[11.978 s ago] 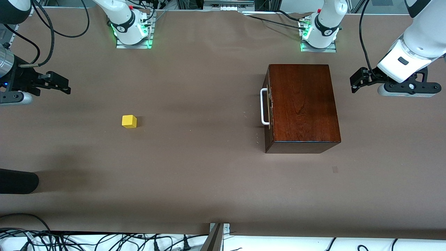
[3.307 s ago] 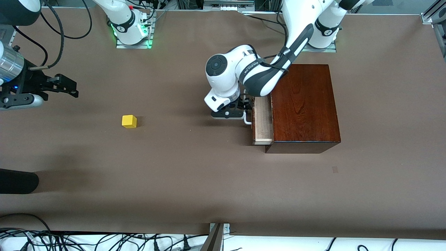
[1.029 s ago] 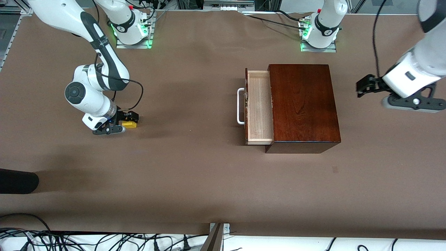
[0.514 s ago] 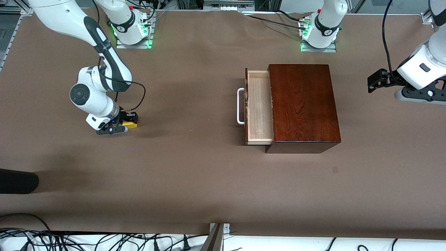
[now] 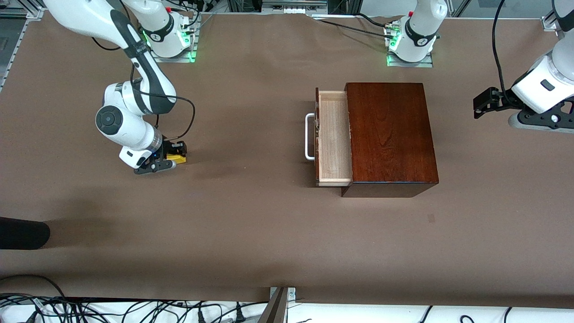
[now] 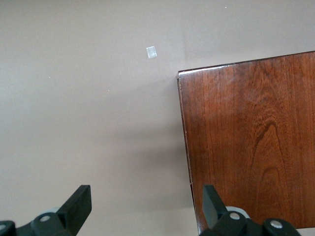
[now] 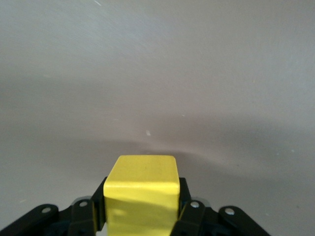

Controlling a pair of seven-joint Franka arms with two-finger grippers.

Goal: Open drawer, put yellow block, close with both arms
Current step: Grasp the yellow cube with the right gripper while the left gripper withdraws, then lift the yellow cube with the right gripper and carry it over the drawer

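The drawer (image 5: 334,134) stands pulled out of the dark reddish-brown wooden box (image 5: 390,134), its pale inside bare and its white handle (image 5: 308,137) toward the right arm's end. My right gripper (image 5: 174,154) is shut on the yellow block (image 5: 176,158), held just over the table toward the right arm's end. In the right wrist view the block (image 7: 142,194) sits between the black fingers (image 7: 86,214). My left gripper (image 5: 483,103) is open and empty, up in the air past the box at the left arm's end; its wrist view shows the box top (image 6: 251,142).
A small pale tape mark (image 5: 431,218) lies on the brown table nearer the front camera than the box; it also shows in the left wrist view (image 6: 151,52). A black object (image 5: 22,233) lies at the table's edge at the right arm's end. Arm bases (image 5: 168,40) stand along the top.
My right gripper, shut on the yellow block, has moved a little toward the drawer. My left arm has drawn back to the table's end. The drawer has stayed open.
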